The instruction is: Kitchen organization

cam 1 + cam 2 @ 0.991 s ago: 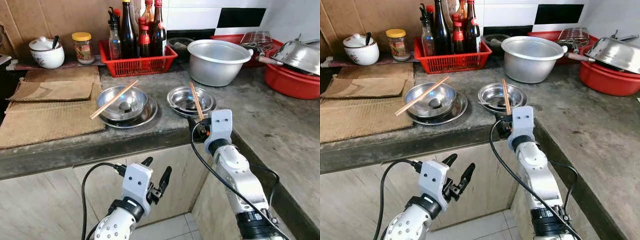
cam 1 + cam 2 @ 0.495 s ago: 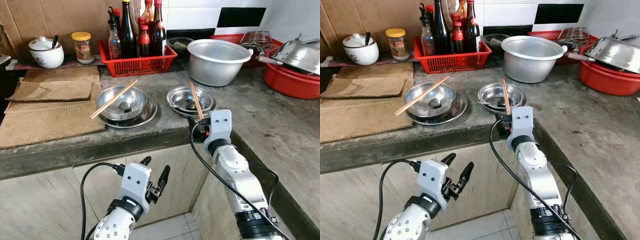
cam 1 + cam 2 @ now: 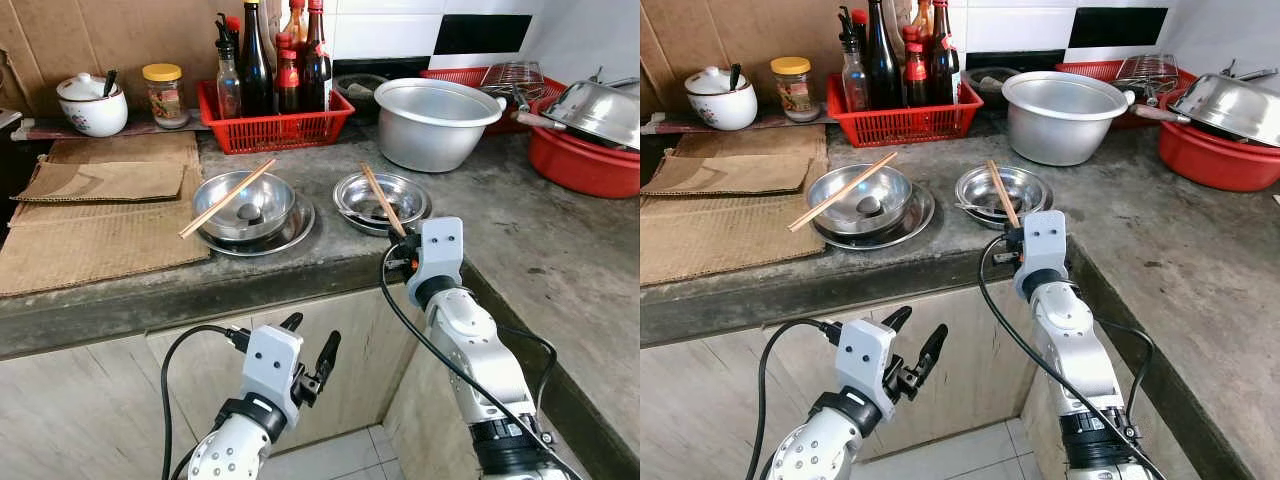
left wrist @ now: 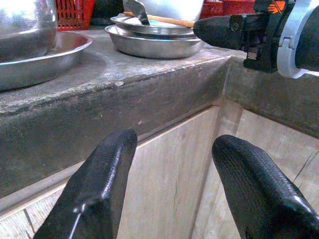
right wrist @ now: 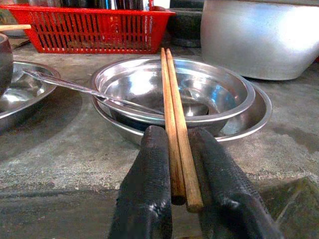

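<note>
My right gripper (image 3: 402,256) is at the counter's front edge, shut on the near ends of a pair of wooden chopsticks (image 5: 172,99). The sticks slant up and away over a steel bowl (image 3: 350,205) stacked on a plate. A metal spoon (image 5: 75,88) lies in that bowl. To its left, a second steel bowl (image 3: 262,195) on a plate has another pair of chopsticks (image 3: 228,198) lying across its rim. My left gripper (image 3: 312,342) hangs open below the counter in front of the cabinet door, holding nothing.
At the back stand a red basket of bottles (image 3: 275,125), a large aluminium pot (image 3: 435,120), a ceramic jar (image 3: 92,105) and a yellow-lidded jar (image 3: 165,95). A red basin (image 3: 590,165) sits at the right. Cardboard (image 3: 90,225) covers the counter's left.
The far tips of the chopsticks in my right gripper have swung to the left. The left arm has barely moved.
</note>
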Available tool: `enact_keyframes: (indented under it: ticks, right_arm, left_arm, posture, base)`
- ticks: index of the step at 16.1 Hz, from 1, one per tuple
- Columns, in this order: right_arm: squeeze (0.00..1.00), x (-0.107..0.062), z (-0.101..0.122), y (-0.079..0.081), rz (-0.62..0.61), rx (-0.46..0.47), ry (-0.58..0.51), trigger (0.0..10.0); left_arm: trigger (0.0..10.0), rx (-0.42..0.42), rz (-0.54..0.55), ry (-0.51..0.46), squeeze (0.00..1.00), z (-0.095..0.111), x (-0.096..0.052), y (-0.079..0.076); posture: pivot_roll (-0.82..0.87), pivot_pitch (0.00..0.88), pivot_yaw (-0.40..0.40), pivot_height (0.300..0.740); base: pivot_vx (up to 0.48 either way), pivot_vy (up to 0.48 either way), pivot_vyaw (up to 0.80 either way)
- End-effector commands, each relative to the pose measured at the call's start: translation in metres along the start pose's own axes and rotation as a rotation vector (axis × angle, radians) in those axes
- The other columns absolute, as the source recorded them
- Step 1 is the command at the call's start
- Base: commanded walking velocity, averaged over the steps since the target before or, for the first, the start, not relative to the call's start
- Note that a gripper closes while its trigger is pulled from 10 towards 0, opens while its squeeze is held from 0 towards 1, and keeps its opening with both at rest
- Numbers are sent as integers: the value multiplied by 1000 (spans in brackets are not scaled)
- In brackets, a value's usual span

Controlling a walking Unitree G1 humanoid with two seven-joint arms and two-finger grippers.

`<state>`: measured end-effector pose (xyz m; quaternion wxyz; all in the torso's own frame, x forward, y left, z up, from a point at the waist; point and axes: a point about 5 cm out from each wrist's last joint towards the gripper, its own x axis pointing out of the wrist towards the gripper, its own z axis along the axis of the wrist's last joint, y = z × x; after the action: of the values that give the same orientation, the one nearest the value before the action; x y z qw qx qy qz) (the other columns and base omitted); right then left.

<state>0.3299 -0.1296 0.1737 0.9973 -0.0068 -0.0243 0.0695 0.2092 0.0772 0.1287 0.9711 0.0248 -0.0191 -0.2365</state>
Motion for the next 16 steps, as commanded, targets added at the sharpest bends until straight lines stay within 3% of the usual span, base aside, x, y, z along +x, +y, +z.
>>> enact_keyframes:
  ticks: [1, 5, 7, 9, 11, 12, 13, 16]
  right_arm:
    - [0, 2, 3, -5, -20, 10, -9, 0]
    - [0, 3, 9, -8, -52, 15, -40, 0]
    - [0, 3, 21, -10, -73, 31, -106, 0]
    - [0, -4, 47, -6, -98, 63, -243, 0]
    - [0, -16, 57, -6, -136, 13, -298, 0]
    - [0, -25, 60, -6, -158, -37, -325, 3412]
    - [0, -35, 59, -4, -164, -42, -332, 10000]
    - [0, -52, 53, -4, -196, -35, -312, 10000]
  left_arm:
    - [10000, -6, -3, -20, 0, 5, -1, -1]
    - [10000, -4, -5, -19, 0, 4, 0, -1]
    - [10000, 0, -5, -23, 0, 4, 0, -1]
    - [10000, 18, 16, -32, 0, 4, 2, 2]
    - [10000, 18, 17, -29, 0, 3, 3, 4]
    - [10000, 18, 15, -29, 0, 2, 3, 4]
    - [10000, 23, 19, -32, 0, 2, 4, 5]
    - [10000, 31, 29, -38, 0, 2, 7, 9]
  posture:
    - [107, 58, -80, 740]
    - [107, 49, -80, 740]
    - [109, 40, -80, 740]
    - [107, 23, -82, 740]
    - [103, 11, -83, 740]
    - [102, 6, -80, 740]
    - [98, 0, -78, 740]
    - [83, 0, -67, 740]
  base:
    - [0, 0, 0]
    - [0, 0, 0]
    - [0, 0, 0]
    - [0, 0, 0]
    - [0, 0, 0]
    - [0, 0, 0]
    - [0, 0, 0]
    - [0, 0, 0]
